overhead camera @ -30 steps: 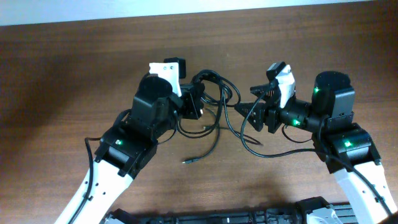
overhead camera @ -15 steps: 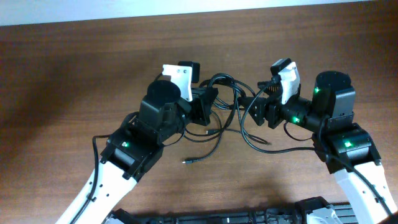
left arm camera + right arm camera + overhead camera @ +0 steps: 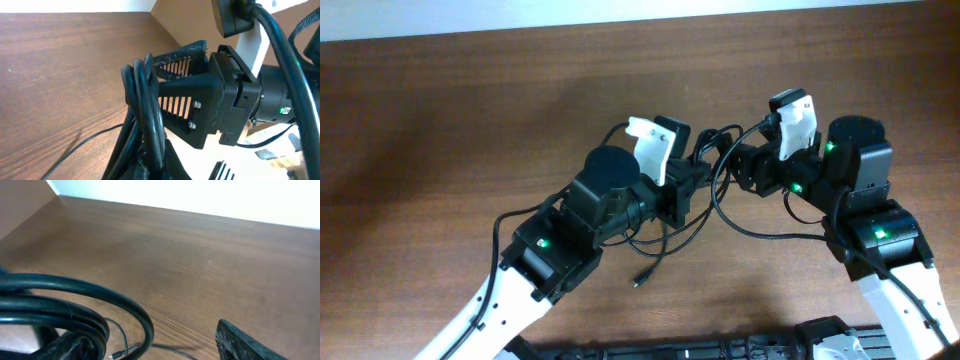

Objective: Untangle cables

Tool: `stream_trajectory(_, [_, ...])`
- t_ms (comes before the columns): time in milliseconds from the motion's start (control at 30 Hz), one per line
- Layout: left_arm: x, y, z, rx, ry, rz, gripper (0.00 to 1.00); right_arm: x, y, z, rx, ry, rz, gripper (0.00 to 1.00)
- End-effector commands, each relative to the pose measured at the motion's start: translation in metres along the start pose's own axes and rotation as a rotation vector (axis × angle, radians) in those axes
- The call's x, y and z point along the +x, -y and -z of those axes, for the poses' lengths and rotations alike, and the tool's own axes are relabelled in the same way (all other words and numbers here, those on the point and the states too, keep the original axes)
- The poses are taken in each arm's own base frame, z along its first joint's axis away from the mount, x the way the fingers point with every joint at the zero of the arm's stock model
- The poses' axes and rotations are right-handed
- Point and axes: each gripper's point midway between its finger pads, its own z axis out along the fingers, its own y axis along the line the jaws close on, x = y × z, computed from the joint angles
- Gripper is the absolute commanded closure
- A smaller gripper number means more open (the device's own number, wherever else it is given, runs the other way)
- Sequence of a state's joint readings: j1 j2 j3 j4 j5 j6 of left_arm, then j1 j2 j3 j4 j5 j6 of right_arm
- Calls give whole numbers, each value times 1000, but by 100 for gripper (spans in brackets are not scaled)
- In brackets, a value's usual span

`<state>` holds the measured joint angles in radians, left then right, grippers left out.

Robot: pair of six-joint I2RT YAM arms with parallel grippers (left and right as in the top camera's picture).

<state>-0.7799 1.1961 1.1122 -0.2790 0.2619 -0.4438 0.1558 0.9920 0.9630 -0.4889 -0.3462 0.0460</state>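
The cables (image 3: 712, 145) are thin black cords bunched between my two grippers near the table's middle. One loose end with a small plug (image 3: 642, 281) trails toward the front, and a loop (image 3: 752, 228) lies under the right arm. My left gripper (image 3: 682, 190) is shut on the cables; in the left wrist view the strands (image 3: 144, 95) rise from its jaws (image 3: 165, 162) toward the ribbed fingers (image 3: 182, 100) of the right gripper. My right gripper (image 3: 728, 166) stands open (image 3: 150, 336). The cables (image 3: 60, 310) rest against its left finger, far from the other finger (image 3: 245, 342).
The brown wooden table (image 3: 440, 120) stretches to the left and back, with a pale wall (image 3: 620, 8) along its far edge. Thicker black wiring (image 3: 280, 55) runs to the right arm's own camera. The two arms stand very close together.
My left arm has swung right and slightly toward the front with the cable bunch, closing on the right gripper. The right gripper has drawn back a little. The loose plug end slid toward the front right.
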Motion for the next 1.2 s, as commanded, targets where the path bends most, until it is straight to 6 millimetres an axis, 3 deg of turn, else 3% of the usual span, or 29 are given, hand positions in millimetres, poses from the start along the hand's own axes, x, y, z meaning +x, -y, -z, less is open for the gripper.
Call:
stream_trajectory(0, [-3,22,4,79,1,-51,100,-7,43,8,247,52,-201,26])
stream_trajectory(267, [-9,20,12,67,26,-101,100,8,83,32,516,56,-305,26])
stream_trajectory(633, [-32,-24,38,-180,133,-80,100,17,87,90,652,103,-297,18])
stream_trajectory(733, [-40,-31,48,-200,163,-75,100,18,86,93,651,104,-297,16])
stream_trajectory(833, [-48,-35,58,-216,193,-92,100,18,83,91,628,99,-297,7])
stream_trajectory(933, [-54,-35,67,-225,215,-135,100,20,71,83,546,64,-264,3])
stream_trajectory(1033, [-61,-31,71,-220,242,-185,100,21,36,66,324,2,-107,3])
stream_trajectory(1067, [-63,-30,72,-218,248,-194,100,21,22,63,243,-12,-51,2])
stream_trajectory(1133, [-68,-27,73,-212,270,-225,100,23,-33,58,-81,-23,139,2])
stream_trajectory(1167, [-70,-26,73,-214,272,-263,100,22,-45,60,-151,-12,162,2])
